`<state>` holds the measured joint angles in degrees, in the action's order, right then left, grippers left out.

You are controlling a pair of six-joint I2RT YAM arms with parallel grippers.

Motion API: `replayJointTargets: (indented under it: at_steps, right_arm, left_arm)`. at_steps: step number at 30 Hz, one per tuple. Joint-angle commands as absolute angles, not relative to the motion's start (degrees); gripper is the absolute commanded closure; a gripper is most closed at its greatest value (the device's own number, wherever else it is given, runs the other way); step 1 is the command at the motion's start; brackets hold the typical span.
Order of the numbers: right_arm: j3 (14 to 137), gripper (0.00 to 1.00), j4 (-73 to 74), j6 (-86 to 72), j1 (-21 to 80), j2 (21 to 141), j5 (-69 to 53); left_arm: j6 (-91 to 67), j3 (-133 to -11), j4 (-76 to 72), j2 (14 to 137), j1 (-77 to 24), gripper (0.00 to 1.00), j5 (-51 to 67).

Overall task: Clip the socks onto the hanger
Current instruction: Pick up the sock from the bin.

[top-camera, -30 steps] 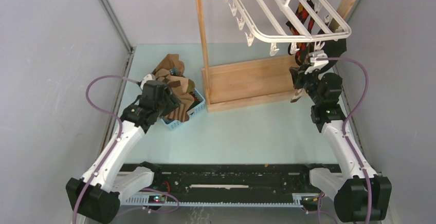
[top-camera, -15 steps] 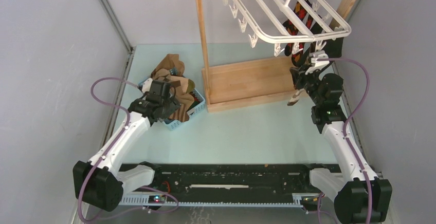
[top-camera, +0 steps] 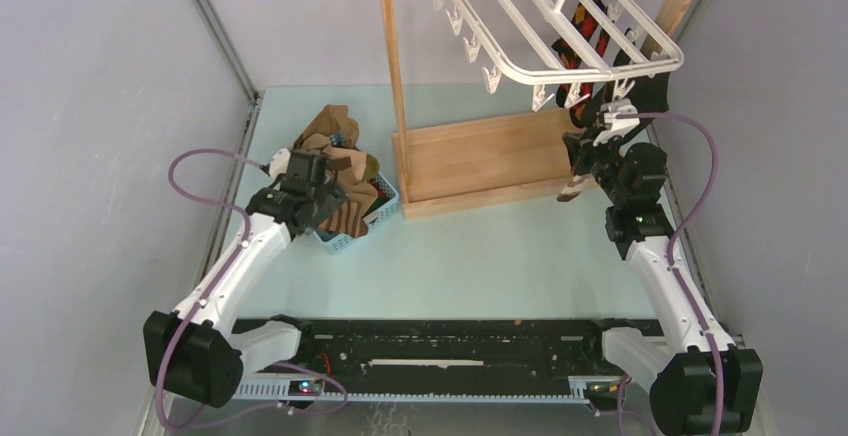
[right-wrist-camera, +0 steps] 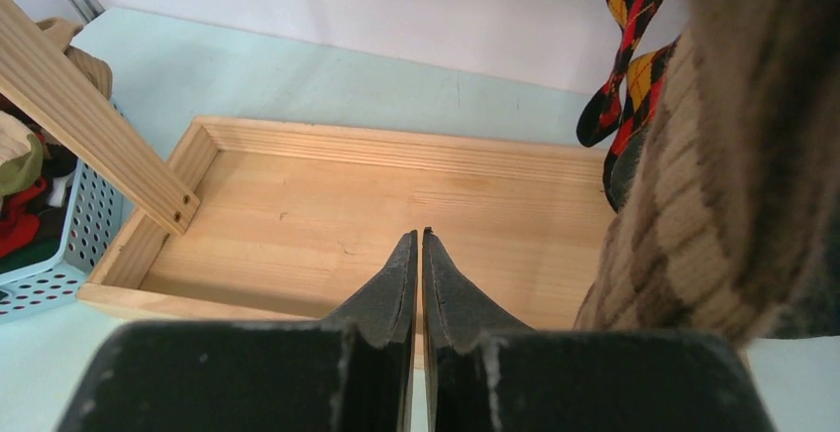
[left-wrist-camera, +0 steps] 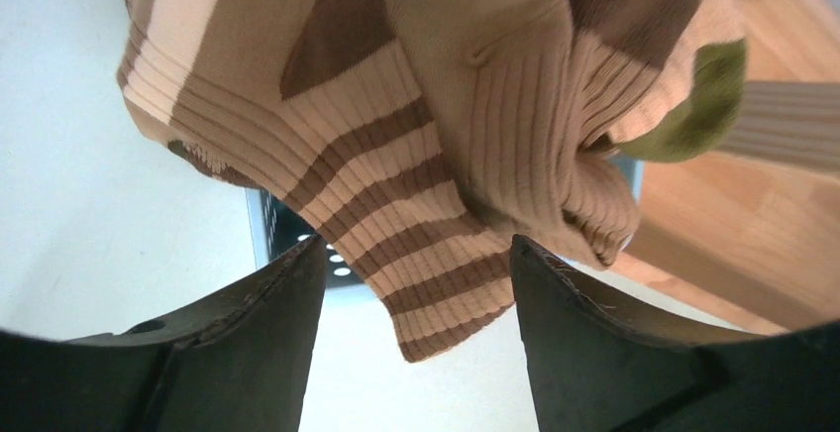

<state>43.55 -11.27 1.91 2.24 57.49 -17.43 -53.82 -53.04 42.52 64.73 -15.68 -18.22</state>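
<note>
Several brown and tan socks (top-camera: 335, 146) are heaped in a small blue basket (top-camera: 352, 233) at the left. My left gripper (top-camera: 333, 201) hovers at that heap, open. In the left wrist view a brown-striped tan sock (left-wrist-camera: 396, 224) hangs over the basket rim between and just beyond my fingertips (left-wrist-camera: 297, 283), untouched. The white hanger (top-camera: 560, 36) hangs from the wooden rail at the top. A red-orange-black argyle sock (right-wrist-camera: 634, 55) and a brown striped sock (right-wrist-camera: 723, 204) dangle from it. My right gripper (right-wrist-camera: 417, 237) is shut on nothing, just left of the brown striped sock.
The wooden rail stand has a tray-like base (top-camera: 480, 161) and an upright post (top-camera: 395, 76) between the basket and my right arm. In the right wrist view the base (right-wrist-camera: 396, 194) lies straight ahead and the blue basket (right-wrist-camera: 59, 254) sits at the left.
My left gripper has opened wider and shifted slightly back and left at the sock heap. The hanger stayed in place. My right arm barely moved.
</note>
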Motion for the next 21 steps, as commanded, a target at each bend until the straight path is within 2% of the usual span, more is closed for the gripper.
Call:
replayJointTargets:
  at_steps: [1, 7, 15, 17, 20, 21]
  right_arm:
    - [43.67, 0.9, -12.47, 0.7, 2.19, 57.04, -18.11]
    - [43.46, 0.9, -12.92, 0.69, 2.18, 57.26, -18.11]
    - [43.5, 0.9, -12.44, 0.58, 2.0, 56.99, -18.19]
    - [43.5, 0.9, -12.39, 0.45, 1.95, 56.97, -18.36]
    - [43.45, 0.9, -12.31, 0.36, 1.89, 56.74, -18.44]
    - [43.49, 0.91, -12.23, 0.29, 1.85, 56.66, -18.38]
  left_arm:
    - [-54.48, -57.4, 40.99, 62.71, -13.16, 0.27, -20.79]
    - [-54.67, -57.61, 41.11, 67.43, -10.84, 0.28, -17.66]
    - [-54.17, -56.66, 38.94, 69.82, -10.57, 0.36, -16.65]
    - [-53.89, -56.25, 38.64, 70.08, -10.42, 0.47, -16.55]
    - [-53.5, -55.53, 38.14, 69.54, -10.2, 0.72, -16.14]
    - [-53.41, -55.47, 38.14, 69.08, -10.2, 0.77, -16.09]
